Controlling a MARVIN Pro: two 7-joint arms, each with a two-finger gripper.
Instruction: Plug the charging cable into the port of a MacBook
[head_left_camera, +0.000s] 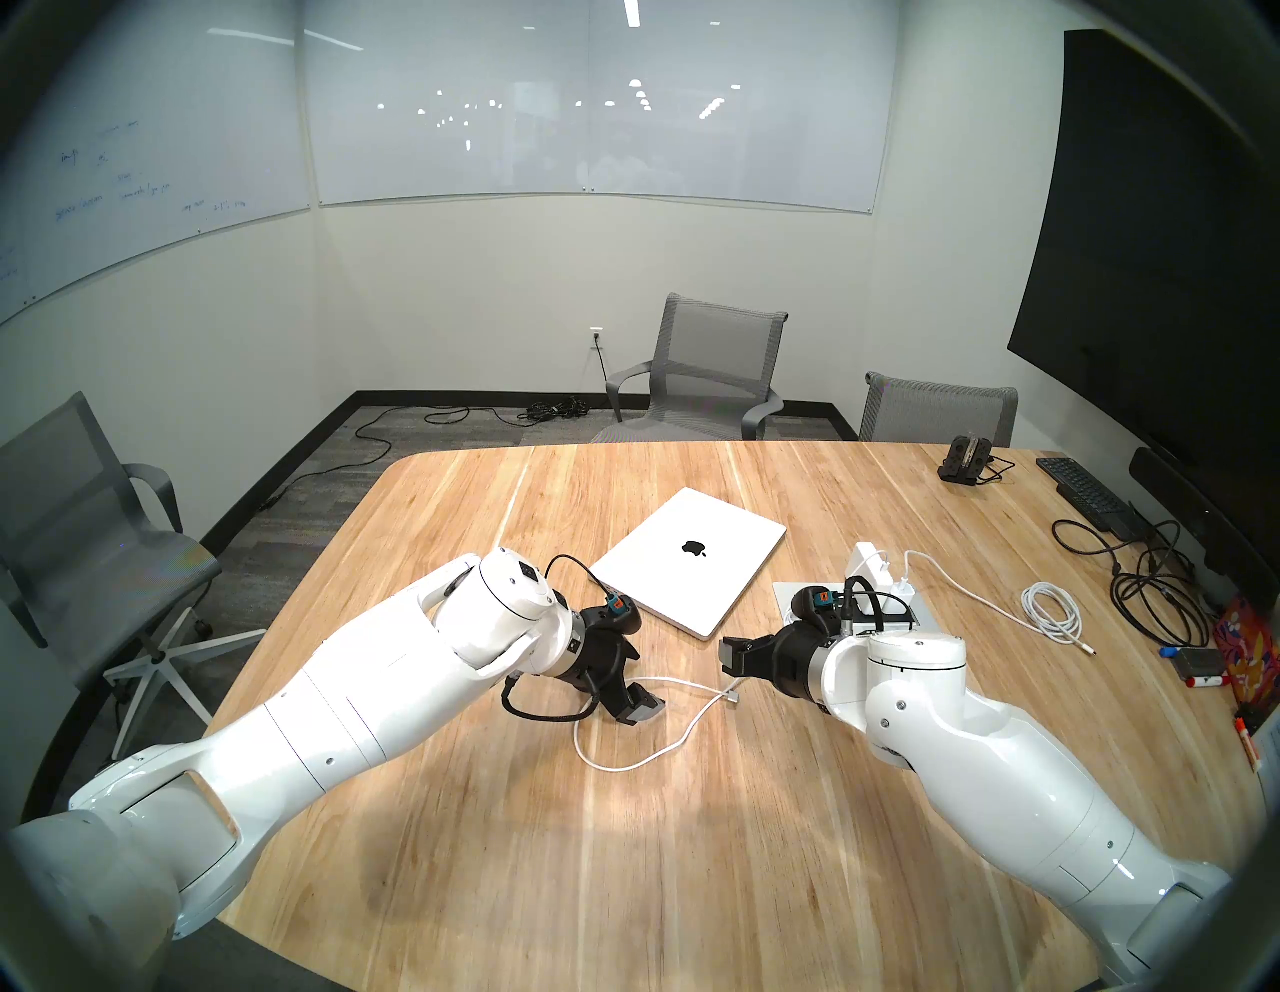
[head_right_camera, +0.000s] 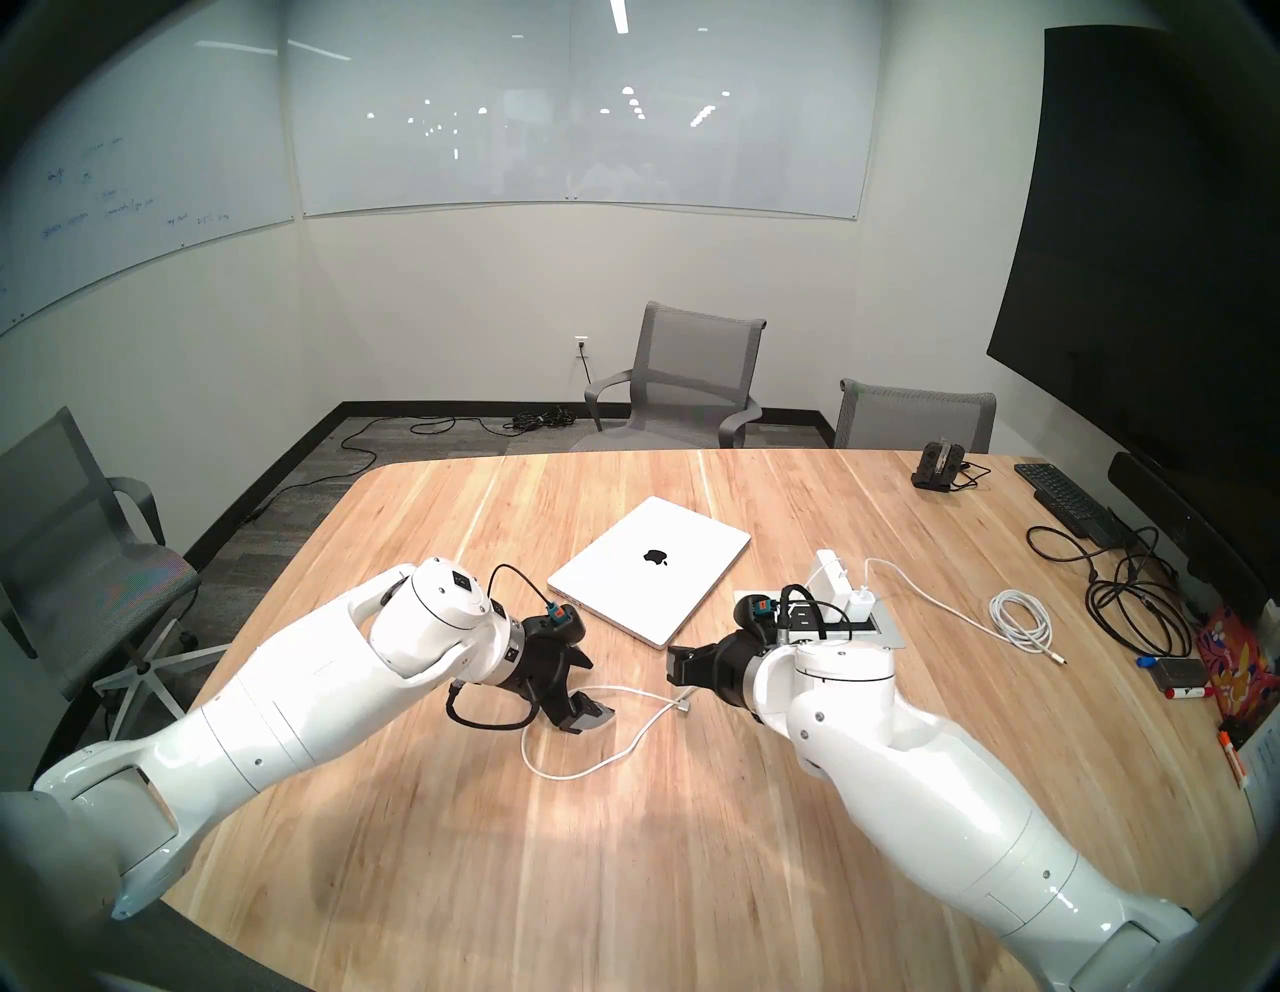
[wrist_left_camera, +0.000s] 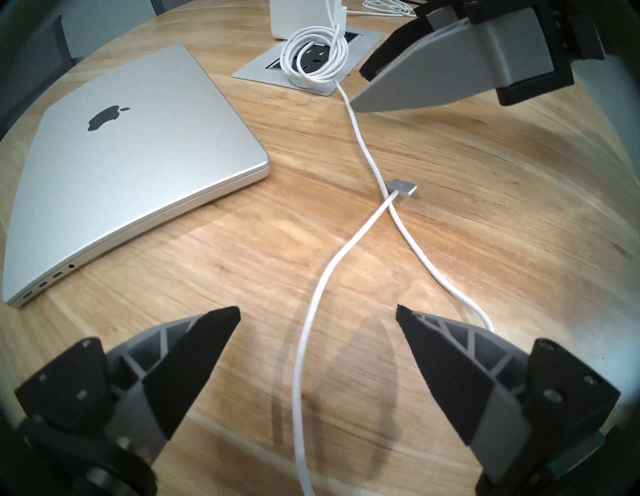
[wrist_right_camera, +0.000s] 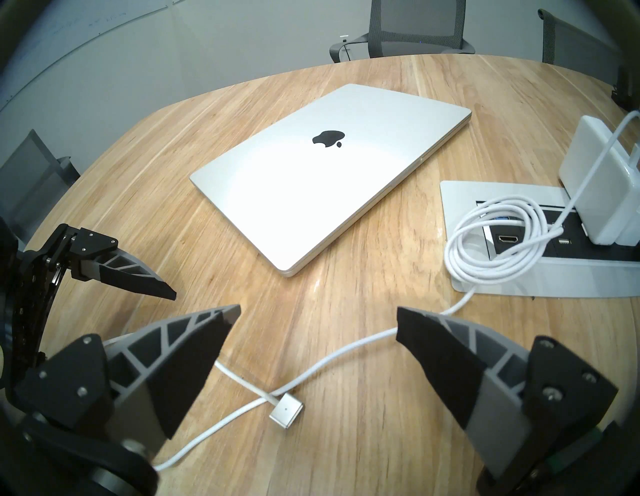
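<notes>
One charging cable (wrist_left_camera: 349, 249) lies looped on the table (head_left_camera: 692, 866), its plug (wrist_right_camera: 286, 410) between both grippers, near the MacBook (wrist_right_camera: 322, 180). Cord limp, light; grasp the rigid plug. Left gripper (wrist_left_camera: 317, 313) and right gripper (wrist_right_camera: 317, 313) spread apart, empty.

Wooden table (head_left_camera: 692, 866) with rounded corners. White charger brick (wrist_right_camera: 595, 173) stands upright in a grey outlet panel (wrist_right_camera: 460, 194) set in the tabletop, right of centre. Farther right, a coiled white cable (head_left_camera: 1053, 613), then a tangle of black cables (head_left_camera: 1143, 589). Black keyboard (head_left_camera: 1084, 488) and a small black dock (head_left_camera: 964, 458) at the far right. Markers (head_left_camera: 1205, 681) at the right edge. Three grey mesh chairs: far (head_left_camera: 713, 367), far right (head_left_camera: 938, 415), left (head_left_camera: 76, 499). Whiteboards (head_left_camera: 589, 104) on the walls, dark screen (head_left_camera: 1163, 242) on the right.
</notes>
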